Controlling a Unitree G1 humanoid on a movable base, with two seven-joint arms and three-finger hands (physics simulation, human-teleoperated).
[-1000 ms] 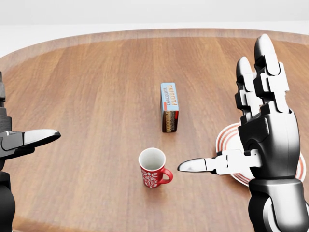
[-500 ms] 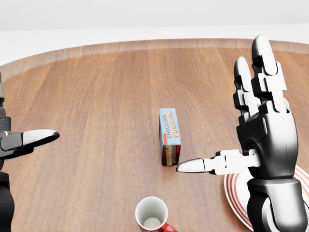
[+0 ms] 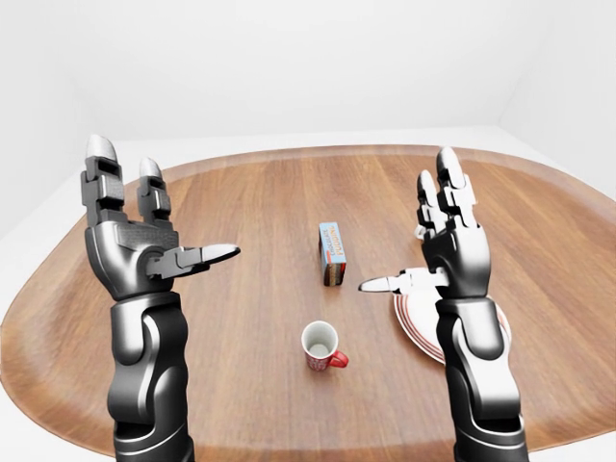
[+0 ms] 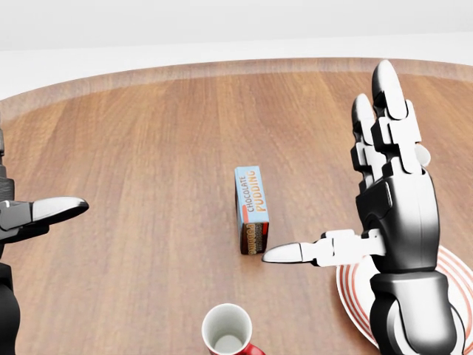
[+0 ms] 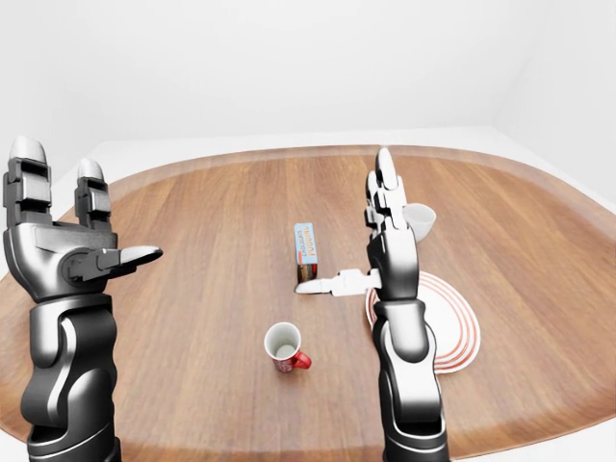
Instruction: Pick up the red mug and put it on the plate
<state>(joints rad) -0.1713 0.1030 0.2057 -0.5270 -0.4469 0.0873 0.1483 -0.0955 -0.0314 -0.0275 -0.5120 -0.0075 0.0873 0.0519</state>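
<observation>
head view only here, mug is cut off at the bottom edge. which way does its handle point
Observer: In the left-eye view the red mug stands upright, with its handle toward the view's right, the side of the plate.
Operator: left hand is mostly out of frame, holding anything
Observer: No. The left hand is raised, open and empty.
Operator: anything hidden behind my right hand
Observer: Yes. The right-eye view shows a small white cup beside the right hand, above the plate in that picture.
</observation>
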